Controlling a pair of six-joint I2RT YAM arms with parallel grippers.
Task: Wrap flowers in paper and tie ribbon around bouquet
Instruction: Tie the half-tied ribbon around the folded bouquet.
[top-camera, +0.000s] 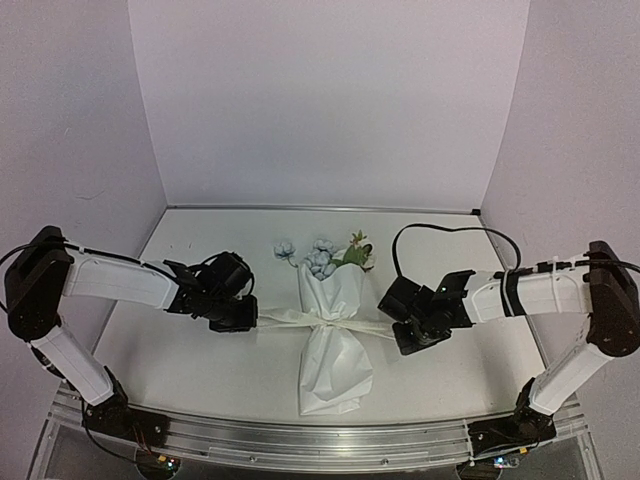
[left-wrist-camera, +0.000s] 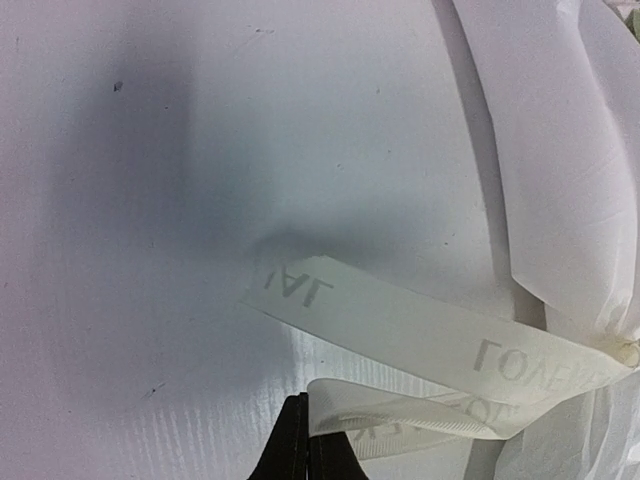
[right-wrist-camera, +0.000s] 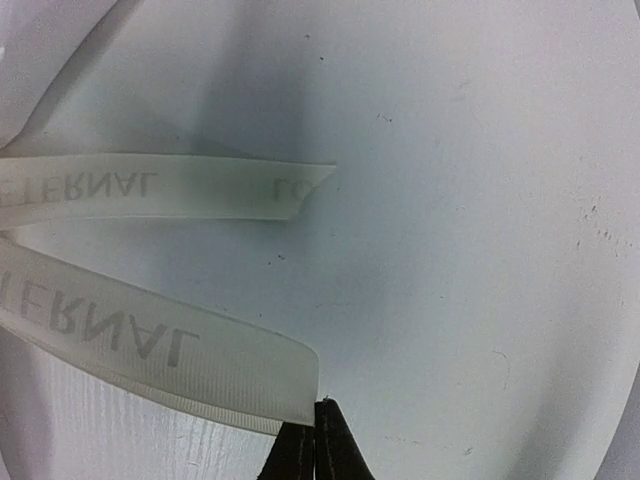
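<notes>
The bouquet lies in the middle of the table, a white paper (top-camera: 335, 365) cone with its wide end away from me. The flowers (top-camera: 322, 258), pale blue blooms and green leaves, stick out of that far end. The ribbon (top-camera: 322, 324) is cinched around the cone's middle, and its tails run out to both sides. My left gripper (top-camera: 256, 318) is just left of the cone. Its jaws (left-wrist-camera: 307, 438) are shut on a fold of the ribbon (left-wrist-camera: 420, 415). My right gripper (top-camera: 396, 335) is just right of the cone, shut (right-wrist-camera: 314, 440) on a fold of the lettered ribbon (right-wrist-camera: 150, 355).
White walls close off the table (top-camera: 200, 360) on three sides. A metal rail (top-camera: 320, 442) runs along the near edge between the arm bases. A black cable (top-camera: 440, 232) loops above the right arm. A loose ribbon tail (right-wrist-camera: 150, 190) lies flat beside the right gripper.
</notes>
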